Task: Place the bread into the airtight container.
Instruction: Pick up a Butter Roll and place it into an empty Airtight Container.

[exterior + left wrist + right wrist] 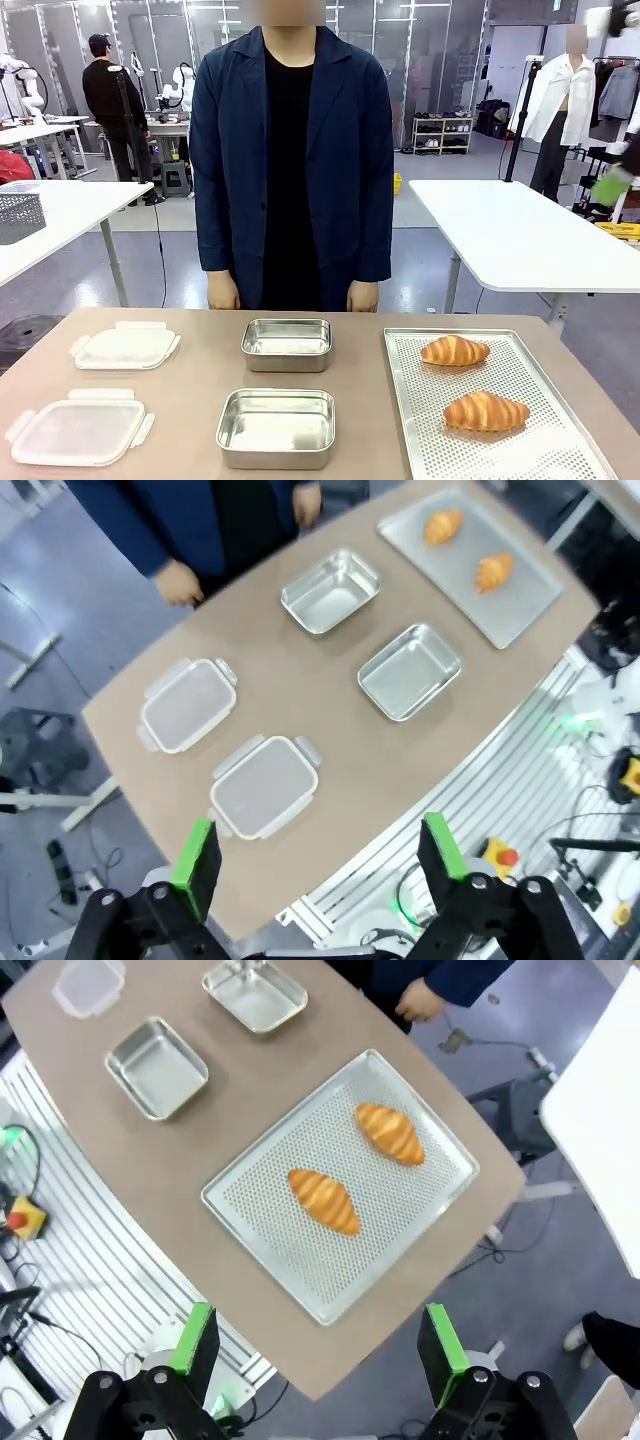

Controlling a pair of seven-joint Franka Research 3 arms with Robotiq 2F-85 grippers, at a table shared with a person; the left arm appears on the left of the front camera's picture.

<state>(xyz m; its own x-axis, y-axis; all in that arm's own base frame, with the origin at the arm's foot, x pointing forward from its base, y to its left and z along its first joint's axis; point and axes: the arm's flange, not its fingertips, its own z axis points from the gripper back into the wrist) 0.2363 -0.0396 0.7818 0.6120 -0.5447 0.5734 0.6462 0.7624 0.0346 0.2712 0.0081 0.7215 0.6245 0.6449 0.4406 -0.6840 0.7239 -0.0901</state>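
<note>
I see near croissant point(486, 411), far croissant point(455, 350) inside tray point(560, 445) rim, near container point(275, 460), far container point(287, 364) left of tray, bare table point(358, 405) between, left gripper point(318, 840), right gripper point(317, 1325) spread wide (both empty)

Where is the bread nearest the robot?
In the front view, the bread lies on the tray on the right, nearer than the other bread, right of the near metal container.

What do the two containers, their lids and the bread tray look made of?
Far container and near container: likely stainless steel, brushed grey with soft reflections. Far lid and near lid: apparently translucent plastic; the table shows through, clip tabs at the edges. Tray: pale matte metal, possibly aluminium, perforated all over.
</note>
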